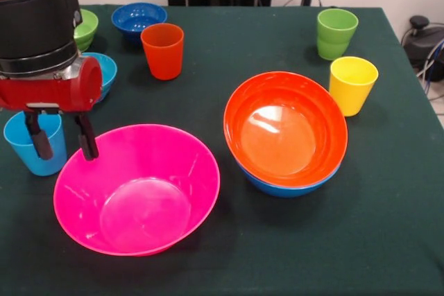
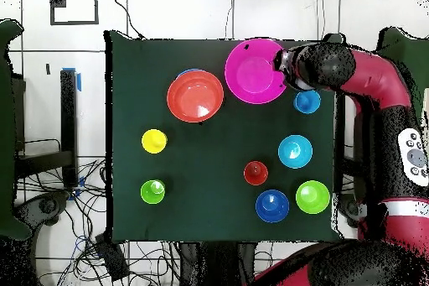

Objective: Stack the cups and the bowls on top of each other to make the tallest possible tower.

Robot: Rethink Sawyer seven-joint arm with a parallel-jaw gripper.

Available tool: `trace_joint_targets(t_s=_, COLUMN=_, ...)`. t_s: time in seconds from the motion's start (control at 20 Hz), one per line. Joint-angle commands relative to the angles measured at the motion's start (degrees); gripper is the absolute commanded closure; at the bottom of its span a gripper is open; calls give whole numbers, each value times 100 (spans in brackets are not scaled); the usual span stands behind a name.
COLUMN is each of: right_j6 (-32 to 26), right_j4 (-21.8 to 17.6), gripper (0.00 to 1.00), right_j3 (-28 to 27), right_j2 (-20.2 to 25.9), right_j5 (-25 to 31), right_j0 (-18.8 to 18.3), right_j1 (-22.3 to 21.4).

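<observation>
Pink bowl [image 1: 137, 188] alone, beside orange-in-blue stack [image 1: 286, 129] | jaws [image 1: 62, 149] spread, empty, at pink rim

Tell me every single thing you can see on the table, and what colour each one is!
Big glossy pink plastic bowl: one, pink, standing alone on the cloth, nearest the front camera.
Big orange plastic bowl: one, orange, nested in the big blue plastic bowl.
Small ridged plastic bowls: three; green, dark blue, light blue, near the arm.
Plastic tumbler cups: four; orange, green, yellow, light blue.
Dark green tablecloth: one, covering the table.
Cables: several, on the floor around the table.
Red and black robot arm: one; its gripper is open beside the pink bowl's rim, in front of the light blue cup.
</observation>
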Motion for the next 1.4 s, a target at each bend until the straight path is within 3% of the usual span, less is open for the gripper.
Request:
trace_joint_targets(t_s=0.05, right_j6=-766, right_j4=-439, gripper=0, right_j3=526, right_j2=-172, right_j5=-321, right_j0=390, right_j1=-50)
trace_joint_targets(t_s=0.6, right_j6=-784, right_j4=-197, gripper=0, right_j3=601, right_j2=-40, right_j5=-519, right_j0=216, right_j1=306)
trace_joint_targets(t_s=0.7, right_j6=-838, right_j4=243, gripper=0, right_j3=502, right_j2=123, right_j5=65, right_j0=107, right_j1=619)
trace_joint_targets(t_s=0.8, right_j6=-1063, right_j4=394, gripper=0, right_j3=402, right_j2=230, right_j5=270, right_j0=58, right_j1=753)
trace_joint_targets(t_s=1.1, right_j6=-923, right_j4=613, gripper=0, right_j3=563, right_j2=219, right_j5=61, right_j0=4, right_j1=850)
trace_joint_targets(t_s=1.4, right_j6=-795, right_j4=642, gripper=0, right_j3=628, right_j2=76, right_j5=147, right_j0=61, right_j1=668)
